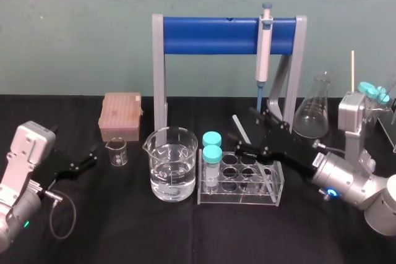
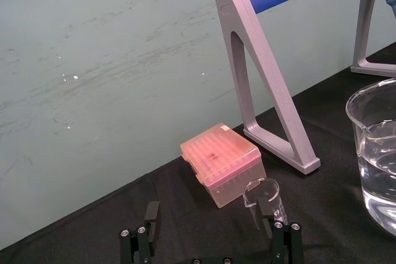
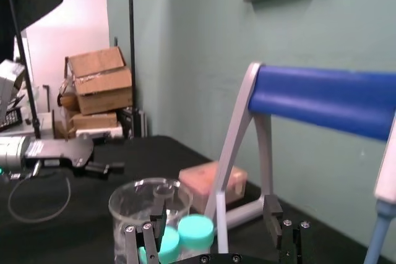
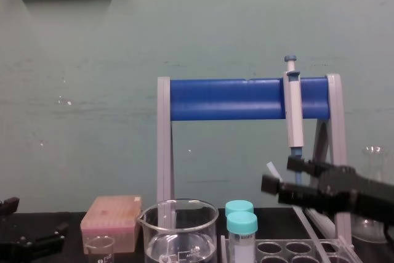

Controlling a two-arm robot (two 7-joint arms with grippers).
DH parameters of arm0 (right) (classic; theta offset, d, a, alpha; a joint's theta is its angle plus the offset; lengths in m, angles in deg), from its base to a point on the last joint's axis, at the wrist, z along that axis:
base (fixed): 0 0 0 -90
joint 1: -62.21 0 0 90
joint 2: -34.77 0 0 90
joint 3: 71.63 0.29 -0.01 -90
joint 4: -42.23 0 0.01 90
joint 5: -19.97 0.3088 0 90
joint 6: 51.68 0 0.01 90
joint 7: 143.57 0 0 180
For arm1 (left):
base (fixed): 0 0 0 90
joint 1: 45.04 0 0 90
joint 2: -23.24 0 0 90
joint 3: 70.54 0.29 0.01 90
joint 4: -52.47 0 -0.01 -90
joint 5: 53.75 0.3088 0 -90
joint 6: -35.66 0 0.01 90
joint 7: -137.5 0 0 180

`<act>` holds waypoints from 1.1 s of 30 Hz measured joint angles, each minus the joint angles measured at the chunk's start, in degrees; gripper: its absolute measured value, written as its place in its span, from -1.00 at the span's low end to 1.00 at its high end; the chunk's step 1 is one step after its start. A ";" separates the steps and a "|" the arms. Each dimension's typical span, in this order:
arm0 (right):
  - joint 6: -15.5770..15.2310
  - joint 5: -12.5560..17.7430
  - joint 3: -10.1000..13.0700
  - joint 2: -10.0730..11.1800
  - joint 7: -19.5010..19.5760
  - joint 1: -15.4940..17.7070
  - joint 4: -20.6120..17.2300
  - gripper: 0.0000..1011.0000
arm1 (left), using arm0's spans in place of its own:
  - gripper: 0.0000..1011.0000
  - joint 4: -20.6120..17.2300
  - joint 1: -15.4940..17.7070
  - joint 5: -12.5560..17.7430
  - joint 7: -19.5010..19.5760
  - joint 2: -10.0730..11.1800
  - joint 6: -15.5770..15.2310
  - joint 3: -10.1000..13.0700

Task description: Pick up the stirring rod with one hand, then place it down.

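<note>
Stirring rod (image 1: 239, 125): leans in clear tube rack (image 1: 241, 200) on desk, upper part between wide-spread jaws of right end effector (image 1: 245, 131). Water beaker (image 1: 173, 165), capped tubes (image 1: 212, 151), pipette stand (image 1: 223, 35) crowd close. Left end effector (image 1: 86, 160): idle, jaws apart.

Stirring rod (image 1: 241, 129), thin translucent whitish glass, stood tilted, lower part inside clear tube rack (image 1: 276, 199), upper end free, black right hand (image 1: 255, 135) around it, fingers spread apart.

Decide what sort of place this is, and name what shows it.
Most likely a laboratory bench: a pipette hangs on a blue stand, a beaker of clear liquid sits beside a tube rack holding teal-capped tubes, and a conical flask stands farther back.
</note>
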 joint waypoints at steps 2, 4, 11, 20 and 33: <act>0.57 -0.05 0.48 0.13 0.83 0.07 -1.24 0.99 | 0.98 0.00 0.00 0.00 0.00 0.00 0.01 0.00; 1.48 -0.46 0.93 0.27 1.97 0.27 -2.38 0.99 | 0.98 0.00 0.00 0.00 0.00 0.00 0.00 0.00; 5.03 -6.06 5.84 0.55 15.02 3.57 -9.15 0.99 | 0.98 0.00 0.00 0.00 0.00 0.01 0.00 -0.01; -3.89 -6.90 9.50 1.77 22.34 7.62 -11.87 0.99 | 0.98 0.00 0.00 0.00 0.00 0.00 0.00 0.00; -17.73 -7.69 9.74 2.31 24.36 9.72 -11.24 0.99 | 0.98 0.00 0.00 0.00 0.00 0.01 0.00 0.00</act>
